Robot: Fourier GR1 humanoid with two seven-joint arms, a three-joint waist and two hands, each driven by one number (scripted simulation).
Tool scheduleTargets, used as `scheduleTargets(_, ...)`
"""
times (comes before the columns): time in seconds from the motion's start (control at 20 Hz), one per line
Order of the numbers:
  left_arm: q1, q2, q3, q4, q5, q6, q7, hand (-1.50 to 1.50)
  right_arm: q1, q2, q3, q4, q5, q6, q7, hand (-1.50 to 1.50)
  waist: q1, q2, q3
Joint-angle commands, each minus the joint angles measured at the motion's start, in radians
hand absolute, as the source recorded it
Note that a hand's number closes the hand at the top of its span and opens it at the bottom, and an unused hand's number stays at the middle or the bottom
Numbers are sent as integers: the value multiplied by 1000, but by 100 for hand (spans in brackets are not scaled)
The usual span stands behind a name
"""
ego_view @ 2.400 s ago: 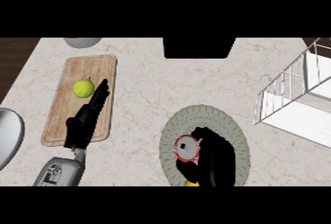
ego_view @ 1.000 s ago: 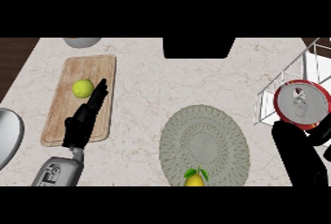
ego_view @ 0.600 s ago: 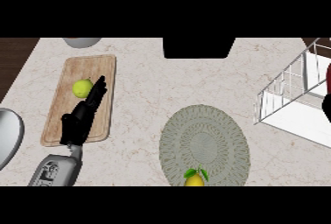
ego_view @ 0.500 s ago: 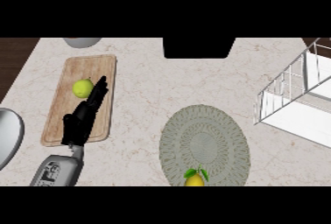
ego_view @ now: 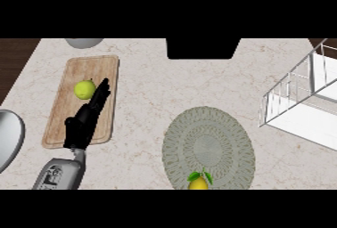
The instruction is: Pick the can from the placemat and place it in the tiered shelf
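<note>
Beige counter (ego_view: 151, 84) carries a white tiered shelf (ego_view: 299, 104) beside the placemat (ego_view: 208, 147).

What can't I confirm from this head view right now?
- The can and the right hand: neither shows anywhere in the head view.
- Tiered shelf: cut off by the right edge, so its contents can't be checked.
- Lemon on the placemat: partly cut by the lower band.

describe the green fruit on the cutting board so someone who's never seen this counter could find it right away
Start at the wooden cutting board on the counter's left side. The lime sits on its upper half, a round yellow-green fruit just left of the left hand, whose straight black fingers lie over the board. The only other fruit, a yellow one with green leaves, sits on the round placemat.
</note>
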Motion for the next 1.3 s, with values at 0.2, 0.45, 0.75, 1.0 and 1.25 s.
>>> scheduleTargets(0.2, 6, -25, -5, 15, -29, 6, -5, 0, 98, -126, -76, 174, -18, -180, -129, 150, 1, 2, 1)
scheduleTargets(0.45, -10, -24, 3, 19, -32, -19, 1, 0, 47, -131, -78, 365, -50, -352, -179, 150, 7, 3, 0)
scheduleTargets(0.75, -23, -6, 24, -3, -22, -28, 27, 0, 67, -68, -220, 377, -233, -611, -232, 150, 9, 6, 2)
scheduleTargets(1.0, -16, -59, 1, 1, -51, 3, 5, 0, 135, -134, -282, 440, -364, -685, -352, 150, 2, 2, 1)
scheduleTargets(1.25, 54, -33, 18, -49, -44, -34, -5, 0, 70, -213, -297, 560, -424, -707, -359, 150, 9, 2, 1)
